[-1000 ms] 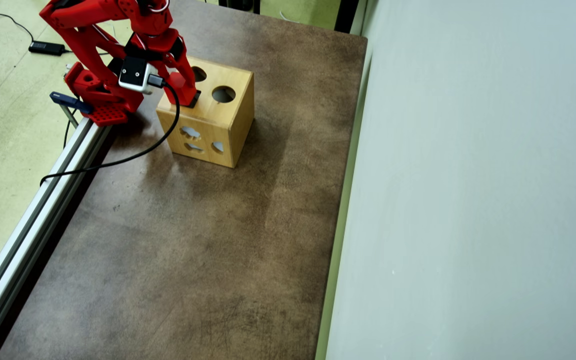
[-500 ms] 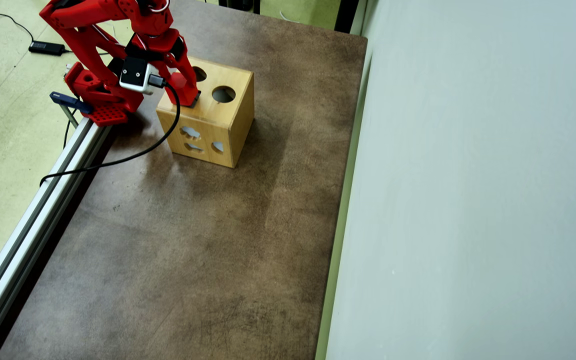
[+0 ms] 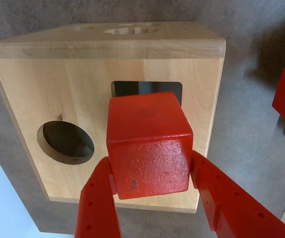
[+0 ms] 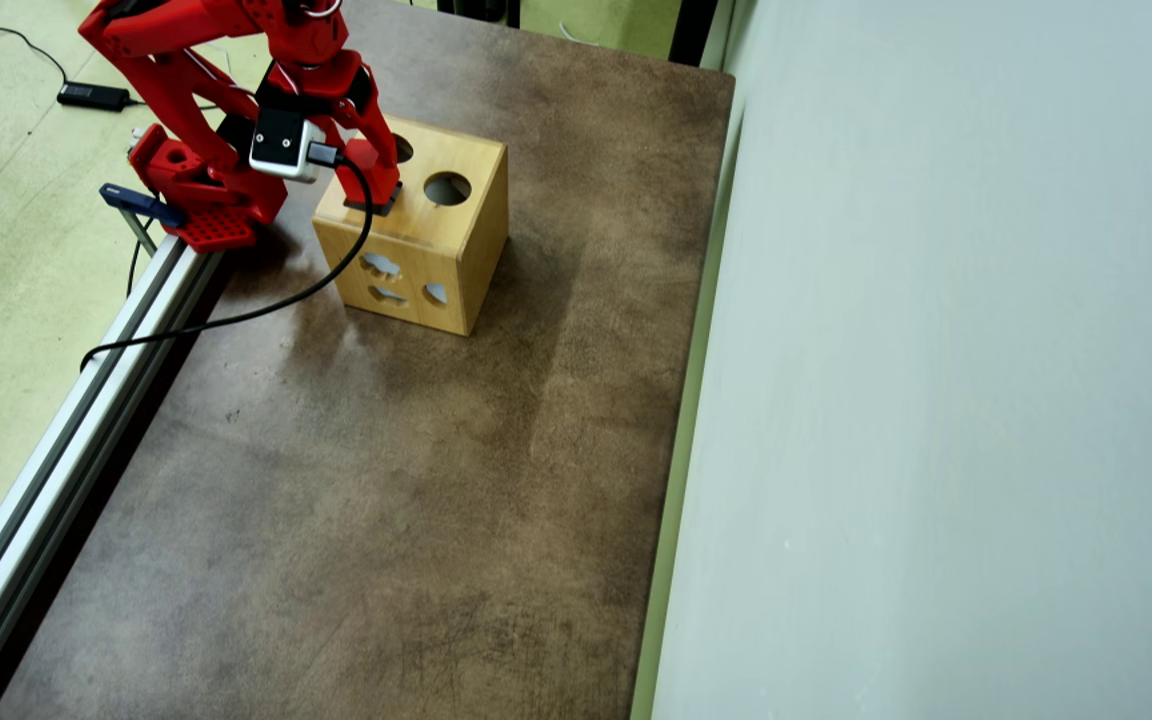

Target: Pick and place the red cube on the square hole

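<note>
Wrist view shows jaws clamping the red cube (image 3: 149, 144) over the square hole (image 3: 127, 88) (overhead hides both).

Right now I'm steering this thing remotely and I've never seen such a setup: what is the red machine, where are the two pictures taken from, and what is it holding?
The red machine is a small robot arm bolted at the edge of a brown table. Its end is a two-finger claw.

One picture comes from a camera fixed overhead, looking down on the whole table. The other comes from a small camera riding on the arm's wrist, so it looks along the claw's fingers.

On the table stands a wooden box with shaped holes cut in its top and side. In the wrist view you see a round hole and a square hole in the top.

The claw is shut on a red cube, one finger on each side. The cube hangs just in front of the square hole, partly covering it, not yet inside.
</note>
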